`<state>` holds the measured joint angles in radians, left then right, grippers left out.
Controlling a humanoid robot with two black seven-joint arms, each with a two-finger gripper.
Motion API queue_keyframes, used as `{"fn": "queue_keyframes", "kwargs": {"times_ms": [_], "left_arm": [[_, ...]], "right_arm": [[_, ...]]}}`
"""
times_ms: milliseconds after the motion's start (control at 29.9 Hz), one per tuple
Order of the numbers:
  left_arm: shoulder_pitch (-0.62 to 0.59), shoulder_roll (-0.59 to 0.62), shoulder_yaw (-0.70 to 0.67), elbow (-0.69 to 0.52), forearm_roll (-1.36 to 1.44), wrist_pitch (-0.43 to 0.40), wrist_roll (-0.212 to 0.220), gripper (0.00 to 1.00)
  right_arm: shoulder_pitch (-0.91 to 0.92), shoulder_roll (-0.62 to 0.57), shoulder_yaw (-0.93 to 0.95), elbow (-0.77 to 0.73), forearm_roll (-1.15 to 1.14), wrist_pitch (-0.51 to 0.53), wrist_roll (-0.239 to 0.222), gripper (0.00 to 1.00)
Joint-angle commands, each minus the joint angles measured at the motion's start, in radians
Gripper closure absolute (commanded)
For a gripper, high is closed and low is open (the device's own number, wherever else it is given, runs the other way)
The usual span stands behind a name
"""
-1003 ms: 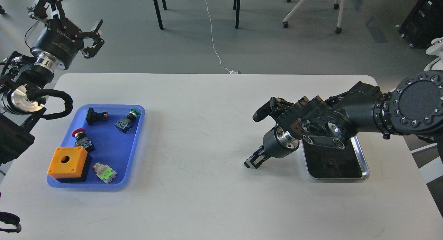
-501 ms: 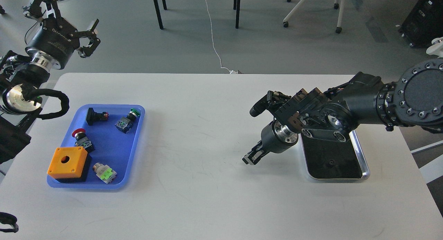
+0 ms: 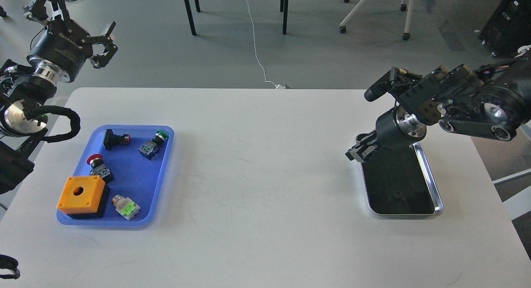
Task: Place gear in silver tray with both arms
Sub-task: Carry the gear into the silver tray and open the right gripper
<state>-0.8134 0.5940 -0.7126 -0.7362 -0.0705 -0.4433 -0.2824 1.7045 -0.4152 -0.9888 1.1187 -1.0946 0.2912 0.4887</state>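
The silver tray [image 3: 402, 214] lies on the right of the white table, its dark floor mirror-like and holding no part that I can make out. My right gripper [image 3: 357, 150] hangs over the tray's far left corner, small and dark; I cannot tell its fingers apart. My left gripper [image 3: 106, 44] is open and empty, raised beyond the table's far left corner. The control parts lie in the blue tray [image 3: 164, 172]: a black switch [image 3: 113, 138], a green button [image 3: 152, 144], a red button [image 3: 97, 165], an orange box [image 3: 81, 193] and a green-and-white part [image 3: 125, 207].
The white table [image 3: 257, 188] spans the view. Beyond its far edge are the floor, dark table legs [image 3: 188, 12], a white cable [image 3: 256, 47] and a chair base [image 3: 373, 14]. My right arm's thick links [image 3: 473, 107] hang over the table's right side.
My right arm has swung right and back, from left of the silver tray to over its far left corner. My left gripper has drifted slightly up and left.
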Motion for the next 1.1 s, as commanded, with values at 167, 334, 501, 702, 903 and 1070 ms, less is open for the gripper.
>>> {"fn": "queue_keyframes", "kwargs": {"times_ms": [167,334,501,702,903,1070], "left_arm": [[0.000,0.000,0.002,0.000,0.002,0.001,0.000,0.02],[0.000,0.001,0.005,0.000,0.002,0.003,0.002,0.02],[0.000,0.006,0.007,0.000,0.002,0.005,0.005,0.02],[0.000,0.001,0.016,0.000,0.002,0.005,0.002,0.02],[0.003,0.001,0.015,0.000,0.002,0.006,0.002,0.02],[-0.006,0.001,0.009,-0.002,0.002,0.012,0.008,0.02]], "right_arm": [[-0.147,-0.117,0.009,-0.089,-0.073,-0.027,0.000,0.79],[-0.227,-0.099,0.013,-0.197,-0.073,-0.055,0.000,0.78],[-0.273,-0.082,0.024,-0.234,-0.073,-0.072,0.000,0.78],[-0.319,-0.077,0.082,-0.266,-0.071,-0.072,0.000,0.71],[-0.333,-0.076,0.090,-0.263,-0.067,-0.072,0.000,0.71],[-0.326,-0.077,0.140,-0.261,-0.062,-0.073,0.000,0.53]]}}
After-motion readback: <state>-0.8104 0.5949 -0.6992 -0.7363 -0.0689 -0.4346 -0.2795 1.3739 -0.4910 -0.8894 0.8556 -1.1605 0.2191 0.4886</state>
